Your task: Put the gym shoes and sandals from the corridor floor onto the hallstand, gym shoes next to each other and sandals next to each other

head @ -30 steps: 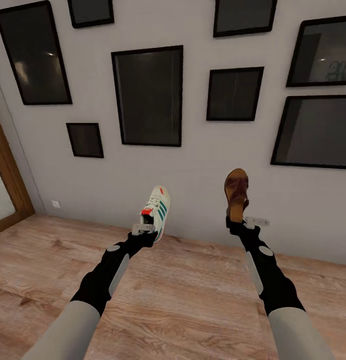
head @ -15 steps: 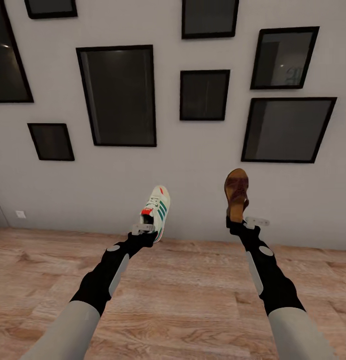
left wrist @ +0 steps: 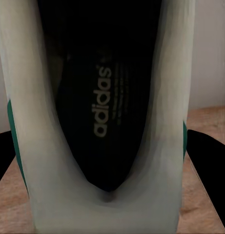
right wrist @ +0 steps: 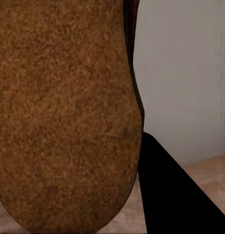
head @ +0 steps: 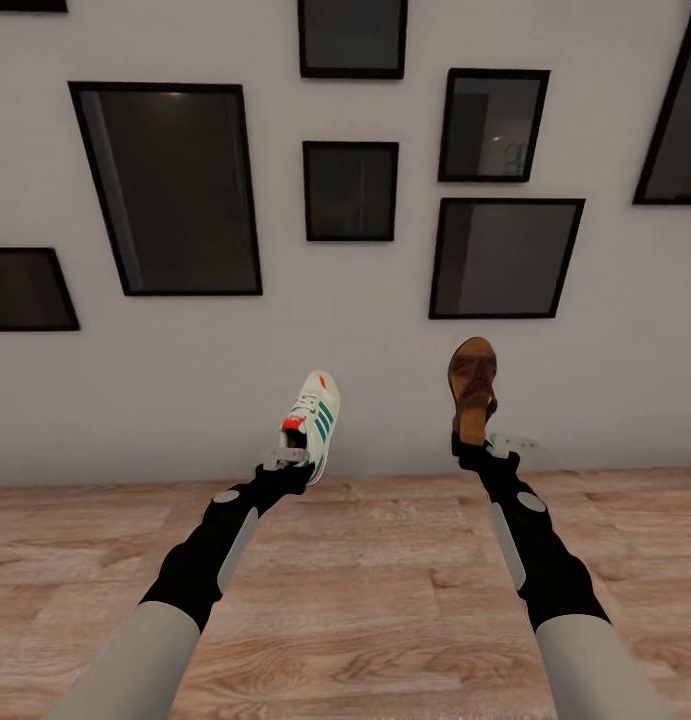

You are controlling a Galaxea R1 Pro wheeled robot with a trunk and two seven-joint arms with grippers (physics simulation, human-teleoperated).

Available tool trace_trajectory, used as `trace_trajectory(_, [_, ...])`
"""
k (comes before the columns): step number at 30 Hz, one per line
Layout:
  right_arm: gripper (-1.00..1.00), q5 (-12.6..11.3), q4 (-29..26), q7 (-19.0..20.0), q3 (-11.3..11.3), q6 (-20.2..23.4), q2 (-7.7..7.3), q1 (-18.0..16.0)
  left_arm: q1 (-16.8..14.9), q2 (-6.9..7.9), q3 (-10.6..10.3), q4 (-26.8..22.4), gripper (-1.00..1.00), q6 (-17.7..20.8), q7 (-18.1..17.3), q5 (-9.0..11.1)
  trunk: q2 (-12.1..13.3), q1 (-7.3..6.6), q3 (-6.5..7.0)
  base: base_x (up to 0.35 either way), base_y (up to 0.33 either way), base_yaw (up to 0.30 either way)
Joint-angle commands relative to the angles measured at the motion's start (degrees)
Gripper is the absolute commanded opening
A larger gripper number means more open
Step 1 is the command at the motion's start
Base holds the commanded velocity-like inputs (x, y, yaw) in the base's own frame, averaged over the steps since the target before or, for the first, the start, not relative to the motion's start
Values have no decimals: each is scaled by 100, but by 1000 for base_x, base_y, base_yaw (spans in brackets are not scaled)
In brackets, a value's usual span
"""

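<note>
Gym shoe (head: 313, 422) toe-up, gripped in the left hand (head: 287, 458), sandal (head: 472, 386) upright in the right hand (head: 482, 441), both at mid-frame facing the picture wall (head: 385, 350).

Head view: from above, facing down and forward toward the wall (head: 385, 380) and floor (head: 365, 600). Wrist views: pressed close against held footwear, sharing glimpses of that wall and floor.

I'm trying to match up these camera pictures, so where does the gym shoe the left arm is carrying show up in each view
Head view: the gym shoe stands toe-up in the left gripper, left of centre, against the white wall.
Left wrist view: the same shoe seen close from its heel end, its dark insole reading "adidas".
Right wrist view: the right gripper's sandal, not the gym shoe.
Shared landmark: the wood floor meeting the white wall.
</note>
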Motion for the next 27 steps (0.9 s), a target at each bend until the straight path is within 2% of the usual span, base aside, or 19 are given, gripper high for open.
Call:
trace_trajectory(1, [-100,-48,-10,-3,-5,35,5,-3,-2,1,5,-11,-100,43,-5,64,-3,-1,-6,0,0,-300])
trace_trajectory(27, [-100,-48,-10,-3,-8,35,-4,-3,-2,1,0,-11,-100,50,-3,64,-3,-1,-6,0,0,-300])
